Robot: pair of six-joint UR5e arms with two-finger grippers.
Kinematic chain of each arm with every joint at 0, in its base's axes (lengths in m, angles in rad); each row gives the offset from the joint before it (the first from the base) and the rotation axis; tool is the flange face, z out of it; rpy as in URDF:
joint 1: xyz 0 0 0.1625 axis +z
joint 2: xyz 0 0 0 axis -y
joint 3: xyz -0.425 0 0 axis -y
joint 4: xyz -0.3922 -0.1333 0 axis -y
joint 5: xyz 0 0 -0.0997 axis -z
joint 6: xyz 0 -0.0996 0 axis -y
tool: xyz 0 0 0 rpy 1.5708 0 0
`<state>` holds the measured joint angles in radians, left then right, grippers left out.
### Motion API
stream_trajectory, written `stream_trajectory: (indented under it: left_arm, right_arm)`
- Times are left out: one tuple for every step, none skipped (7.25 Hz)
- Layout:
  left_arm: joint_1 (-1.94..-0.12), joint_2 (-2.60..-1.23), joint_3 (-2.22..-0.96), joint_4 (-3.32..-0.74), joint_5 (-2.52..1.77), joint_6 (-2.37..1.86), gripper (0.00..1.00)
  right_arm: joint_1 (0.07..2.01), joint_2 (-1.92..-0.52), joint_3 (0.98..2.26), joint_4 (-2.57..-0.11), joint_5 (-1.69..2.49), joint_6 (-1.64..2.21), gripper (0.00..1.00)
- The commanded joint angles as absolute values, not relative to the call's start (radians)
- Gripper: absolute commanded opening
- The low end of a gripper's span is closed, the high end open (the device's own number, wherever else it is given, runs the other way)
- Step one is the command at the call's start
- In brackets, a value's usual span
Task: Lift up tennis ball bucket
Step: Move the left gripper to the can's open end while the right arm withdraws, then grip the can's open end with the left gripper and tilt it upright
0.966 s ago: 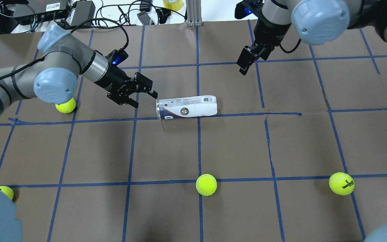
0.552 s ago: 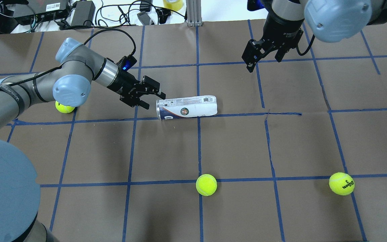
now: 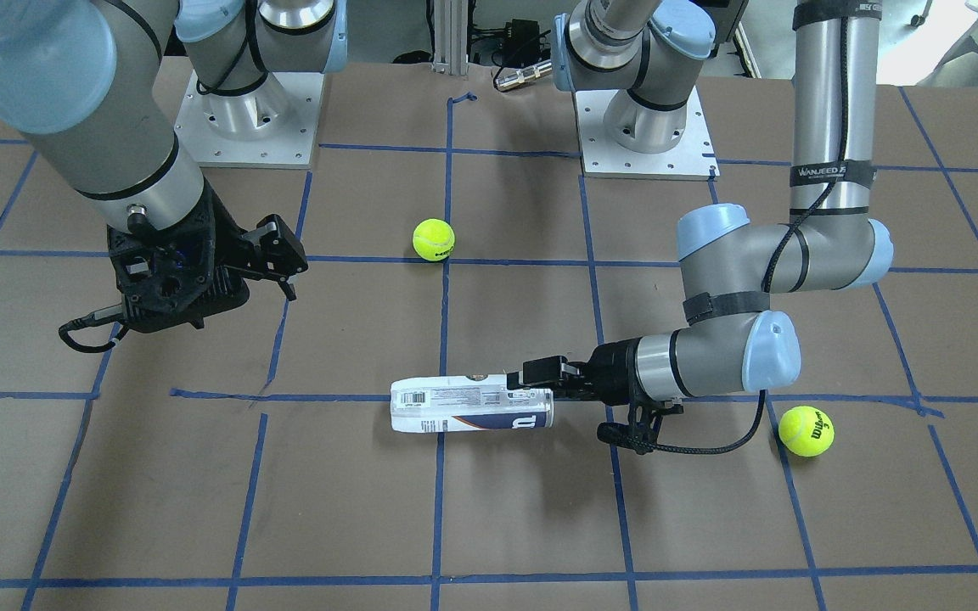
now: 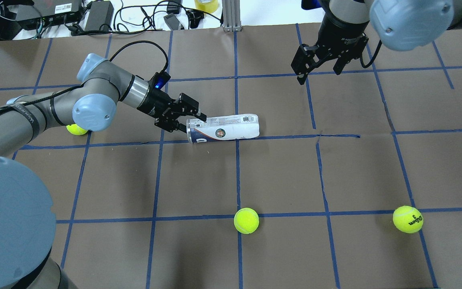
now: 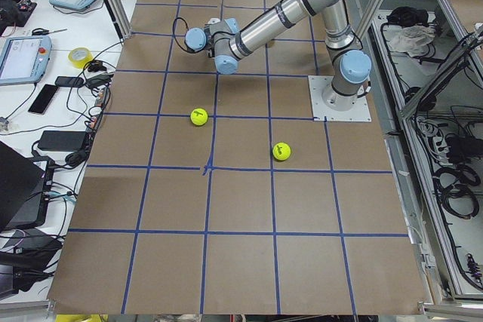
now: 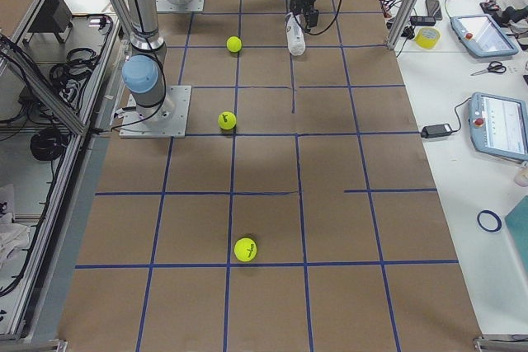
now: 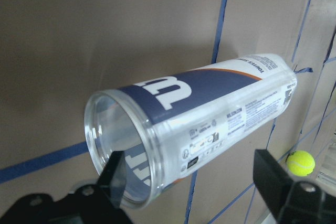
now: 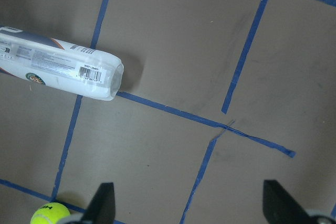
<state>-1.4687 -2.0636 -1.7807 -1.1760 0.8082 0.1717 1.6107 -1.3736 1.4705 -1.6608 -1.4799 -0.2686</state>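
**Clear plastic tube (image 4: 225, 127) now at the left jaws, not yet gripped**

Overhead: over the last second the left gripper (image 4: 192, 123) has slid forward from short of the tube to its open end. The rim now sits between the spread jaws and the rest of the tube runs away beyond them, flat on the table (image 4: 335, 172). I'd say the grasp is one squeeze away; nothing is lifted. The right gripper (image 4: 320, 74) has drawn back a little and hangs wide open and empty, with the tube well off to one side of its jaws. I count one tube, two arms and three balls: one ball (image 4: 75, 129) behind the left jaws, another ball (image 4: 246, 220) and a third ball (image 4: 407, 219) far from either pair. A fourth ball, seen a second ago, is now hidden by the left arm.

Front view: the left jaws straddle the tube's end.

Left wrist: one finger (image 7: 113, 179) stands at the clear mouth and the other is out beside the wall. I can't tell whether the first is inside the rim.

Right wrist: the fingertips are far apart with nothing between them, and the tube's other end lies ahead.
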Motion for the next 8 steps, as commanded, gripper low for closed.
stream_trajectory:
  left_arm:
    - [-1.47, -2.063, -1.778, -1.174, 0.811, 0.169, 0.0]
    - [-1.47, -2.062, -1.775, -1.172, 0.81, 0.166, 0.0]
    - [-1.47, -2.05, -1.773, -1.163, 0.81, 0.154, 0.0]
    - [-1.471, -2.025, -1.772, -1.158, 0.808, 0.071, 0.0]
    - [-1.485, -1.996, -1.763, -1.137, 0.807, -0.057, 0.0]
    - [-1.505, -1.958, -1.744, -1.103, 0.805, -0.16, 0.0]
    - [-1.543, -1.921, -1.694, -1.103, 0.824, -0.235, 0.0]
    - [-1.589, -1.89, -1.646, -1.1, 0.904, -0.308, 0.0]
  right_arm:
    - [1.609, -1.376, 1.485, -1.67, -1.479, -0.258, 1.0]
    - [1.609, -1.371, 1.486, -1.695, -1.479, -0.259, 1.0]
    - [1.609, -1.368, 1.488, -1.728, -1.48, -0.261, 1.0]
    - [1.608, -1.368, 1.488, -1.717, -1.48, -0.261, 1.0]
    - [1.608, -1.37, 1.491, -1.71, -1.479, -0.264, 1.0]
    - [1.606, -1.37, 1.502, -1.72, -1.479, -0.264, 1.0]
    - [1.606, -1.371, 1.506, -1.724, -1.479, -0.264, 1.0]
    - [1.605, -1.373, 1.511, -1.724, -1.479, -0.264, 1.0]
